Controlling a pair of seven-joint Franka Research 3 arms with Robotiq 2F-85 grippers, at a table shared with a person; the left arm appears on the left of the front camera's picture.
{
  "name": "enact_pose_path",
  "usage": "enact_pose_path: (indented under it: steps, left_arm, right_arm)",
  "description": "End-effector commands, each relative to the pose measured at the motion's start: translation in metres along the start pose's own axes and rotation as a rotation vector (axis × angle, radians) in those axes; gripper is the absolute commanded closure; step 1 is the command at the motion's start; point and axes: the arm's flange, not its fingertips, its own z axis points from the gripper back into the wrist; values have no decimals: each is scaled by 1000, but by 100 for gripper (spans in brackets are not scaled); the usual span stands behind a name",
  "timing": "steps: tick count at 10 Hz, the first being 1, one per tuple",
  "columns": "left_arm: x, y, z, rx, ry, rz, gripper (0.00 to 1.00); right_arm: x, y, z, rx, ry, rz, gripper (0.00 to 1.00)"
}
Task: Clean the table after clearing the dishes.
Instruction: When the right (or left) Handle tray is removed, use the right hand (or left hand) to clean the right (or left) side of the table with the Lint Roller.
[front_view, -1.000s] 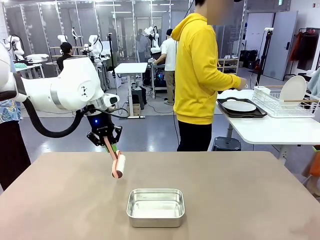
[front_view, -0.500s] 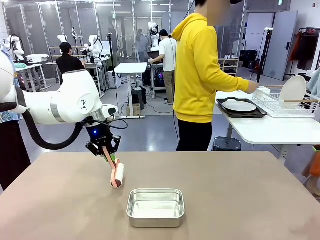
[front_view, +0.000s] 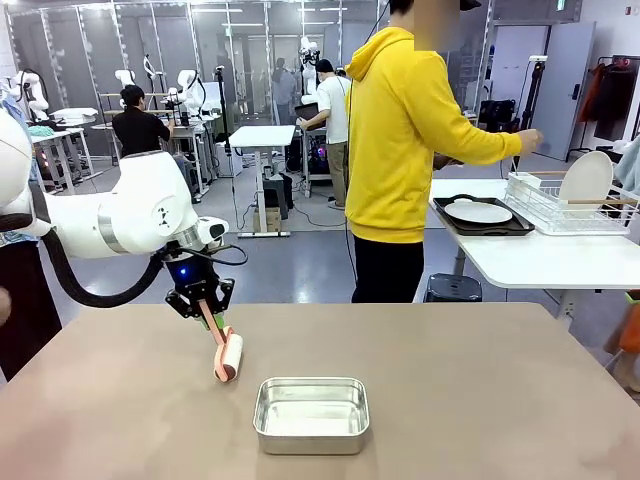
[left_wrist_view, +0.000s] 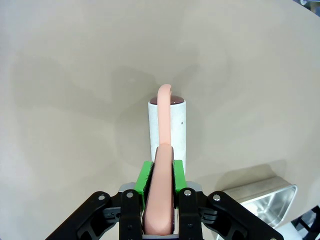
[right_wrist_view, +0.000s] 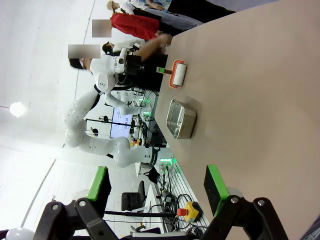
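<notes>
We see the left gripper (front_view: 205, 304) over the left half of the table (front_view: 500, 400), its jaws closed on the pink handle (left_wrist_view: 162, 170) of a roller (front_view: 228, 358). In the left wrist view the green pads (left_wrist_view: 145, 176) clamp the handle from both sides. The handle curves down to the white drum, which points away from the gripper. The drum sits low at the tabletop; we cannot tell whether it presses on the surface.

A pan (front_view: 311, 414) stands near the near edge, about midway along it. The roller is just beyond the pan's left far corner and apart from it.

The right gripper (right_wrist_view: 157, 187) hangs over the table, its jaws spread wide with nothing between them. Its view looks along the tabletop to the pan and the roller.

A person (front_view: 400, 130) in a yellow hoodie stands beyond the far edge and is turned to a white side table (front_view: 540, 262) at the right. One hand (front_view: 530, 140) is stretched out above a wire rack (front_view: 545, 212). On that side table a white plate (front_view: 478, 211) lies on a dark tray (front_view: 452, 220), just beside the rack. A second plate (front_view: 585, 180) stands upright in the rack.
</notes>
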Motion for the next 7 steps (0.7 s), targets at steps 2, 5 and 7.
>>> enact_pose_path:
  steps: [2, 5, 7]
  left_arm:
    - [-10, 32, -25, 93, -20, 14, 78]
    - [-18, 63, -24, 141, -14, 14, 78]
    - [-18, 85, -24, 198, -18, 43, 78]
  right_arm:
    - [-5, 4, -4, -5, 5, -3, 4]
    - [-5, 4, -4, -5, 5, -3, 4]
    - [-5, 4, -4, -5, 5, -3, 4]
